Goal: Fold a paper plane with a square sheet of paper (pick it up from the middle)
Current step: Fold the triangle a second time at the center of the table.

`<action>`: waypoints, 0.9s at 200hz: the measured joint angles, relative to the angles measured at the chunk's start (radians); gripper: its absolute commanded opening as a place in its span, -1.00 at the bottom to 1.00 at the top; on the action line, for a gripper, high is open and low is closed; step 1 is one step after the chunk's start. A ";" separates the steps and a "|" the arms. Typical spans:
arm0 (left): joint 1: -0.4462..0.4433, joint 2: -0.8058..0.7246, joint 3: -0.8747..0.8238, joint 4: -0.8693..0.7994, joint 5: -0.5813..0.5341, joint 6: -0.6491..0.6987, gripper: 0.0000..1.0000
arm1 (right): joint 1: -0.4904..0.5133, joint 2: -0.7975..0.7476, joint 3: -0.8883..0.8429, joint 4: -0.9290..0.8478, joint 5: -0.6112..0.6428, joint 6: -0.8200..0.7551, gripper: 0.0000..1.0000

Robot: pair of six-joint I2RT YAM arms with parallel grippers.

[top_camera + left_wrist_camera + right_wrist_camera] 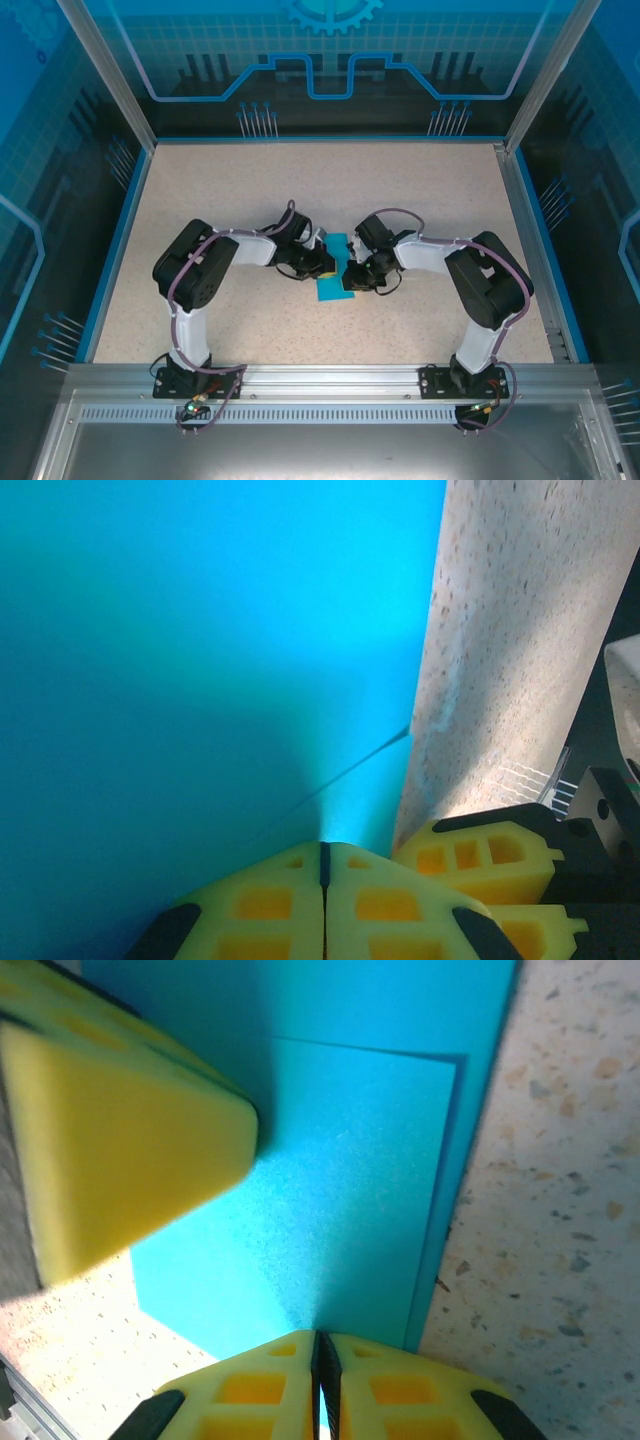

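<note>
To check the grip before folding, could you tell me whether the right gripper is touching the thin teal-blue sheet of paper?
Touching. In the right wrist view the right gripper is shut on the teal-blue sheet of paper, with teal visible inside the pinch.

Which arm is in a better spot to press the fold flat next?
Probably the left. The right gripper, jaws shut, sits right at a folded layer of the paper, its edges just ahead. The left gripper, also shut, is moving over the paper.

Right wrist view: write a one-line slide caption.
Shut right gripper touches the folded teal paper on the speckled table, beside the left gripper's yellow finger.
</note>
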 measured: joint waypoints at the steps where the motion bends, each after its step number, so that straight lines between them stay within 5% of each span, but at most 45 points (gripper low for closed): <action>1: 0.002 0.000 0.000 0.000 0.000 0.002 -0.87 | -0.001 0.000 -0.001 0.001 -0.001 0.000 -0.74; 180: 0.150 -0.139 0.018 -0.138 -0.174 0.083 -0.85 | -0.015 0.003 -0.012 0.017 -0.031 0.000 -0.75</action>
